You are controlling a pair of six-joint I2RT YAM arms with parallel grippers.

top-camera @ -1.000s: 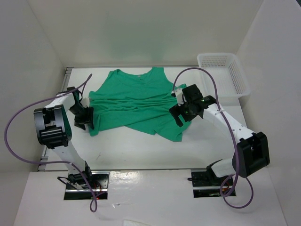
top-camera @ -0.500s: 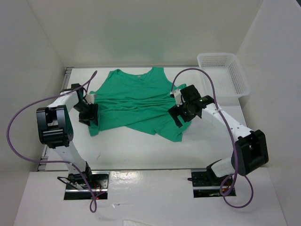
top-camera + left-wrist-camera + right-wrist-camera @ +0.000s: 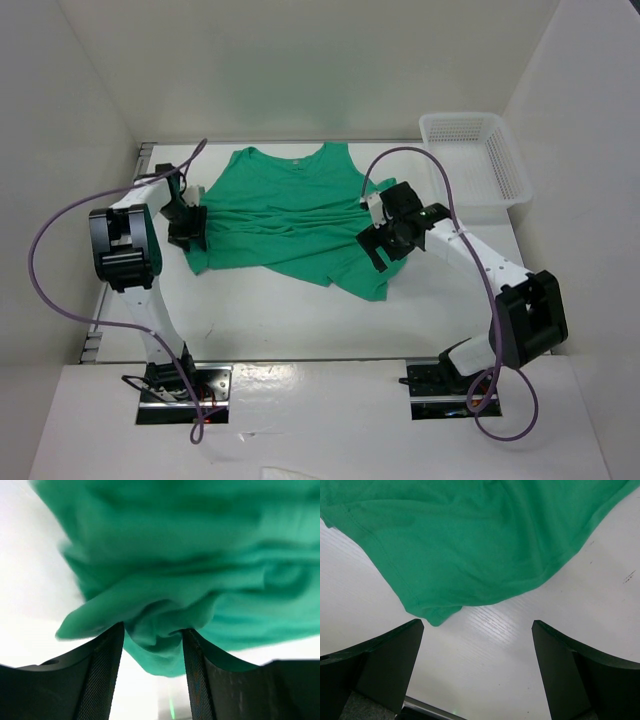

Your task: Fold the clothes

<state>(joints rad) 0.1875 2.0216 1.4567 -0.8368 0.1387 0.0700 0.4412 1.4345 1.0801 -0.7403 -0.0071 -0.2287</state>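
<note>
Green T-shirt point(image 3: 285, 215) lies spread on white table point(image 3: 300, 315), neckline twd far wall, lower half creased & rumpled. L gripper point(image 3: 188, 228) sits at shirt's left edge. Wrist view shows a wad of fabric bunched betw its two fingers point(image 3: 107, 670), touching both inner faces, so it's clamped on cloth at mid width. R gripper point(image 3: 378, 248) hangs over shirt's near-right corner, jaws spread wide, nothing betw them; hem corner lies just beyond its tips on bare tabletop. White mesh basket point(image 3: 478, 150) far right, apart from shirt.

no readable text, no labels, no numbers
</note>
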